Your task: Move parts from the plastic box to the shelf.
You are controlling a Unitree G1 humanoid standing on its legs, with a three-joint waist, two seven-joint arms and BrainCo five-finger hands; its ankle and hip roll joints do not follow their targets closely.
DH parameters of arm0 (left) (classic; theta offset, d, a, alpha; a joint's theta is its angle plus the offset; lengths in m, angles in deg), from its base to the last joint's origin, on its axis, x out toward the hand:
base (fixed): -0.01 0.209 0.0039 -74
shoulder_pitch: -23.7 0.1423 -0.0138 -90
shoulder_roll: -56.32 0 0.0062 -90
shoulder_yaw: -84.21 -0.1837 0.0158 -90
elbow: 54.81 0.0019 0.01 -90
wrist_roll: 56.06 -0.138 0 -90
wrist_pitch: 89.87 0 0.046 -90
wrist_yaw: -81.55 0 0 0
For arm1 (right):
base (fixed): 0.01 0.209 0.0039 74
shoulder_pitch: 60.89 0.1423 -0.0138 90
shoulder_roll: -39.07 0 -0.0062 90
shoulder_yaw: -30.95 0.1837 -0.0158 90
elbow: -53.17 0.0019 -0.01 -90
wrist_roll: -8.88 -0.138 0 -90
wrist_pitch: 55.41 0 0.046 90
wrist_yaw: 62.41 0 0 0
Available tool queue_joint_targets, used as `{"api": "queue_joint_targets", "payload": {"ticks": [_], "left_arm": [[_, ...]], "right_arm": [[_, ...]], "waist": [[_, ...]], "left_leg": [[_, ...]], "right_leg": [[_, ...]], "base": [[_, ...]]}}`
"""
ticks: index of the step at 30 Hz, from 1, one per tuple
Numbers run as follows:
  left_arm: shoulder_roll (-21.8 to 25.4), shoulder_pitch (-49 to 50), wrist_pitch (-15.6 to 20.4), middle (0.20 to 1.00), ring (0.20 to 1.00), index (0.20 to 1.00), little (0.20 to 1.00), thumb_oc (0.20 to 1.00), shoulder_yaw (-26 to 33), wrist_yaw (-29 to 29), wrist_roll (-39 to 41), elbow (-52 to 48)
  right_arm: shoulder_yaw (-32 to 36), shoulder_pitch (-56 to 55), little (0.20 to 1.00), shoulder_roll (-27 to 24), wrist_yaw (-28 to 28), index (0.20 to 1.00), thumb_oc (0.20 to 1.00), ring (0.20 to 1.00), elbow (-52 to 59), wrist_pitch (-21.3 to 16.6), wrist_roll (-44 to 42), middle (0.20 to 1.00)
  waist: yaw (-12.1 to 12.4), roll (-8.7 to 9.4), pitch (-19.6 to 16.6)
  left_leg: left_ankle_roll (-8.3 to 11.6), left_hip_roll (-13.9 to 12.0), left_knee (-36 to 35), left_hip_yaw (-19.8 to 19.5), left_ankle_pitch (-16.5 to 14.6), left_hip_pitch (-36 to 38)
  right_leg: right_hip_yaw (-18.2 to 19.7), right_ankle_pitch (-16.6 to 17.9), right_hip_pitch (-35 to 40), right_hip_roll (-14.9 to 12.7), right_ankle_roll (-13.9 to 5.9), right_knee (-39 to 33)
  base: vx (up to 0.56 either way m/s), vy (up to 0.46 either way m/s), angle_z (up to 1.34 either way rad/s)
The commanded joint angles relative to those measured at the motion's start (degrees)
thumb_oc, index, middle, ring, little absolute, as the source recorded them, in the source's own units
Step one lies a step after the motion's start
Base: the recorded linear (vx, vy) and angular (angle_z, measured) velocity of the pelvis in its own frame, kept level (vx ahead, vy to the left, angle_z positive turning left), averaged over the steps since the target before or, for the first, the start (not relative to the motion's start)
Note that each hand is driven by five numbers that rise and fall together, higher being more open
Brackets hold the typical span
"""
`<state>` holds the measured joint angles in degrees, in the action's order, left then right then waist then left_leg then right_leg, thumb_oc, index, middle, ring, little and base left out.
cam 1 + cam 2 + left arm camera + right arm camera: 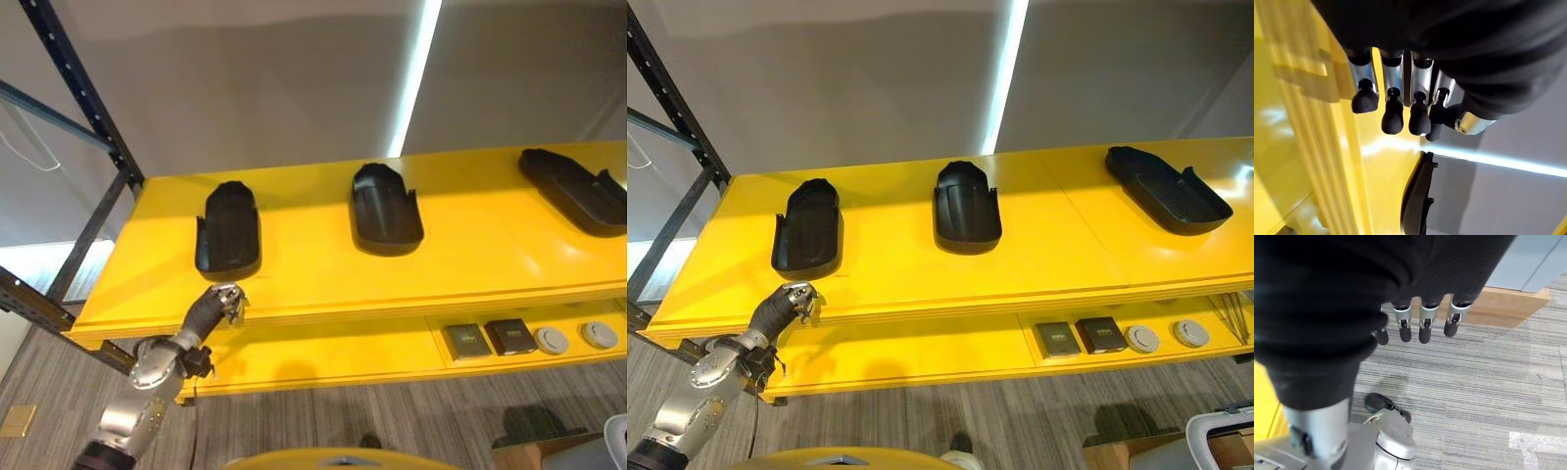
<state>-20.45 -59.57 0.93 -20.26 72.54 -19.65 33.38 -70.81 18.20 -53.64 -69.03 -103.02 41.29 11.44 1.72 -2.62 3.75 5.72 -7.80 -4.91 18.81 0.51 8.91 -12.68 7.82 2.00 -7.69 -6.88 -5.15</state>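
Observation:
Three black moulded parts lie on the yellow shelf (470, 257): one at the left (228, 232), one in the middle (385, 209), one at the far right (573, 191). My left hand (211, 309) is at the shelf's front edge, just below the left part and apart from it, fingers (1393, 115) loosely bent and holding nothing. The middle part's edge (1415, 196) shows past them in the left wrist view. My right hand (1422, 325) hangs low over the carpet, relaxed and empty. A corner of the pale plastic box (1215, 431) shows at the lower right.
A lower yellow shelf (323, 352) holds two dark square items (487, 339) and two round white discs (576, 338). A dark steel upright (88, 108) frames the rack's left end. A wooden-coloured box (1508, 308) stands on the grey carpet.

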Motion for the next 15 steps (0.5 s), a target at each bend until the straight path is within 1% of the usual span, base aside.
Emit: {"api": "queue_joint_targets", "payload": {"ticks": [1,3,4,5,6,7,15], "left_arm": [[0.90,-4.86,3.88,0.200,0.200,0.200,0.200,0.200,2.75,-1.36,2.80,-5.06],[0.99,-4.62,3.16,0.200,0.200,0.200,0.200,0.200,2.87,-1.90,2.81,-6.63],[1.10,-4.46,2.90,0.200,0.200,0.200,0.200,0.200,2.71,-2.02,3.07,-7.05],[1.12,-4.46,2.75,0.200,0.200,0.200,0.200,0.200,2.76,-2.00,3.18,-7.15],[1.15,-4.40,2.07,0.200,0.200,0.200,0.200,0.200,2.46,-1.56,3.49,-7.06],[1.13,-4.44,1.98,0.200,0.200,0.200,0.200,0.200,2.33,-1.31,3.29,-6.97],[1.34,-4.15,3.13,0.200,0.200,0.200,0.200,0.200,1.58,1.40,1.04,-3.81]], "right_arm": [[-1.07,2.49,1.000,-0.14,-0.96,1.000,1.000,1.000,-2.16,0.31,-0.14,1.000],[-0.92,2.47,1.000,-0.17,-0.93,1.000,1.000,1.000,-2.13,0.31,0.04,1.000],[-0.78,2.37,1.000,-0.21,-0.90,1.000,1.000,1.000,-2.22,0.14,0.13,1.000],[-0.79,2.42,1.000,-0.22,-0.86,1.000,1.000,1.000,-2.16,0.15,0.12,1.000],[-0.73,2.33,1.000,-0.21,-0.80,1.000,1.000,1.000,-2.20,0.20,0.26,1.000],[-0.83,2.36,1.000,-0.18,-0.82,1.000,1.000,1.000,-2.15,0.28,0.18,1.000],[-0.86,2.30,1.000,-0.40,-0.33,1.000,1.000,1.000,-1.96,0.39,0.34,1.000]], "waist": [[-0.39,1.39,1.35],[-0.36,1.37,1.29],[-0.38,1.19,1.17],[-0.35,1.38,1.29],[-0.43,1.20,1.02],[-0.46,1.20,1.05],[-0.67,1.39,1.10]], "left_leg": [[-2.14,-0.88,1.67,1.41,-1.11,-2.37],[-2.11,-0.90,1.82,1.41,-1.13,-2.50],[-1.78,-0.92,1.81,0.69,-1.99,-2.09],[-2.09,-0.92,1.96,1.34,-1.14,-2.61],[-1.75,-0.92,1.90,0.76,-2.01,-2.16],[-1.75,-0.93,1.90,0.79,-2.05,-2.10],[-1.75,-1.03,2.16,0.96,-2.15,-2.15]], "right_leg": [[-1.85,-4.39,2.43,-2.00,-1.85,0.15],[-1.88,-4.37,2.39,-2.02,-1.92,0.15],[-1.69,-4.93,2.88,-1.98,-2.43,0.15],[-1.94,-4.32,2.38,-2.04,-1.98,0.15],[-1.71,-4.95,2.89,-1.99,-2.51,0.15],[-1.75,-4.98,2.95,-1.99,-2.52,0.15],[-1.65,-5.00,2.95,-1.95,-2.50,0.15]], "base": [[-0.05,-0.015,0.01],[0.00,0.000,-0.01],[0.00,0.000,0.00],[0.06,0.015,0.02],[0.00,0.000,0.00],[0.07,0.017,0.02],[0.00,0.000,0.00]]}}
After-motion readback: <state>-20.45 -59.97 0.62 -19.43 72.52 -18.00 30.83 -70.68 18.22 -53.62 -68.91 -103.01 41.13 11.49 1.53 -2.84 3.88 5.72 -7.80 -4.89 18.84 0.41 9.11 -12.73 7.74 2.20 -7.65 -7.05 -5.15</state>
